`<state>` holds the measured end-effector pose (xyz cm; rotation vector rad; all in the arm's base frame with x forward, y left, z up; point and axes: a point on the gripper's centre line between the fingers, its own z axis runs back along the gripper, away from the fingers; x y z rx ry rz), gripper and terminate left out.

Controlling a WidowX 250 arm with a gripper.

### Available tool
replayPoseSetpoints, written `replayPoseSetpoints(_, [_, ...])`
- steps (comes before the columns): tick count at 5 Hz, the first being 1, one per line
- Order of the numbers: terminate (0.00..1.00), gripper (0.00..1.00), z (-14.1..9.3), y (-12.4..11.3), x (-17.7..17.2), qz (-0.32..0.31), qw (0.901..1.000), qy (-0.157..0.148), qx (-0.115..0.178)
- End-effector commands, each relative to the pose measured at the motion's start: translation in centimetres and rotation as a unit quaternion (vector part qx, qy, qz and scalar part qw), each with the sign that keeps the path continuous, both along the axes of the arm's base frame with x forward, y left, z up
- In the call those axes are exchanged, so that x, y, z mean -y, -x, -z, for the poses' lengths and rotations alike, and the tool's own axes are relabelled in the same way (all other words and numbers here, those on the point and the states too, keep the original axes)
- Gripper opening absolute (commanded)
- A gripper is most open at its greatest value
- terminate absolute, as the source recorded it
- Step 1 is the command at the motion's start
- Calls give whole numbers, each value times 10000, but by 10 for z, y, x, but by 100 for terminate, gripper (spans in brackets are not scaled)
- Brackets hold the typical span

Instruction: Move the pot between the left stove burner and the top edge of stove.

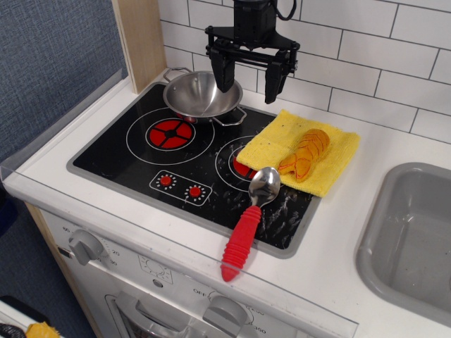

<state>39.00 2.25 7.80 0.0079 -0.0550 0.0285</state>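
Since the pot (202, 96) is sitting between the left stove burner (169, 132) and the stove's (134, 169) top edge, I'm hovering the gripper (250, 76) wide open; next I'm just backing off.

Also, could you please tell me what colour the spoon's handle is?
Red, a ribbed handle on the steel spoon, clearest in the observation.image view.
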Motion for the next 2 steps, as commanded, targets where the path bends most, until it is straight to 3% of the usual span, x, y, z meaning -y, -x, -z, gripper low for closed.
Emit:
replayPoseSetpoints(1, [0,100,-30,2,-2,26,9992,-44,389])
replayPoseSetpoints(2, [100,100,-30,2,-2,26,9992,-44,389])
